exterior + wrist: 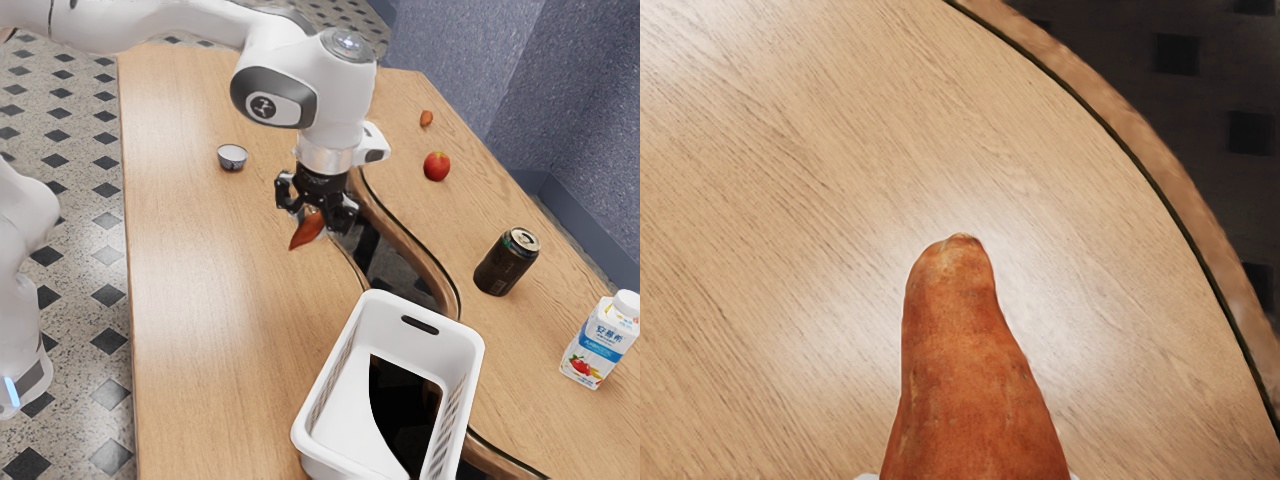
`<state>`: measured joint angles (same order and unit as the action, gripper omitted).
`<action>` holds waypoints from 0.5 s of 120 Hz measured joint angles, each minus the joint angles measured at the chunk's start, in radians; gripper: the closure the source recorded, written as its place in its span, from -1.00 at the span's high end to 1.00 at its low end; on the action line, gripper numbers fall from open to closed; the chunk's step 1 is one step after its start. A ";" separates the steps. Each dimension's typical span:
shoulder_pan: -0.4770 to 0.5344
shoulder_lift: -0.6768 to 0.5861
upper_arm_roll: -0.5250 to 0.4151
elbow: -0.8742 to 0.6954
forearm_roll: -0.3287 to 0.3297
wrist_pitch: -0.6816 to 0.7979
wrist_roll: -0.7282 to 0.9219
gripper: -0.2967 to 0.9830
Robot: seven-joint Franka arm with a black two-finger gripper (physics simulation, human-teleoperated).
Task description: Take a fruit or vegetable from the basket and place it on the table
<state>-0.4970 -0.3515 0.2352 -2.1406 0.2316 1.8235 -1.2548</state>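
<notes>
A: How is the step in hand, the set-down, best performed?

B: By a slow, vertical lowering. The claw (pixel 314 224) pinches the sweet potato (pixel 965 400) between its two fingers, over the bench (pixel 210 300) and well outside the basket (pixel 390 318). Whether the lower tip touches the wood cannot be told. The root hangs aslant, so that tip probably lands first; contact should be light, the body then eased flat before release.

A: And the choice of site?

B: Bare wood on the side away from the curved opening (pixel 385 260). The opening lies near the claw, and a tapered root may roll on release – a landing beside the rim would risk a fall. The fingers should part evenly, with the hand rising straight up only once the root rests steady.

A: Describe the specimen.

B: Wrist view: skin orange-brown, mottled, with faint darker streaks and small blemishes along the flank. The free end is blunt and rounded, bearing a small pale, rough scar at its crown; the body widens toward the claw. Exterior view: a slender, reddish-orange form, narrowing to a point at its lower end – an outline that suggests uneven, wobbly rest on a flat surface.
</notes>
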 joint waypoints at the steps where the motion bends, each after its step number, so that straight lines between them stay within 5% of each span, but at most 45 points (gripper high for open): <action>1: -0.002 -0.003 0.006 -0.009 -0.003 -0.001 0.000 -0.31; 32: -0.086 -0.019 0.156 -0.141 -0.076 0.019 0.014 -0.31; 52: -0.096 -0.024 0.180 -0.124 -0.069 0.056 0.079 0.27; 60: -0.078 0.079 0.095 0.143 -0.041 0.053 0.162 0.37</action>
<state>-0.5746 -0.2724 0.3297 -1.9974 0.1907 1.8766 -1.0928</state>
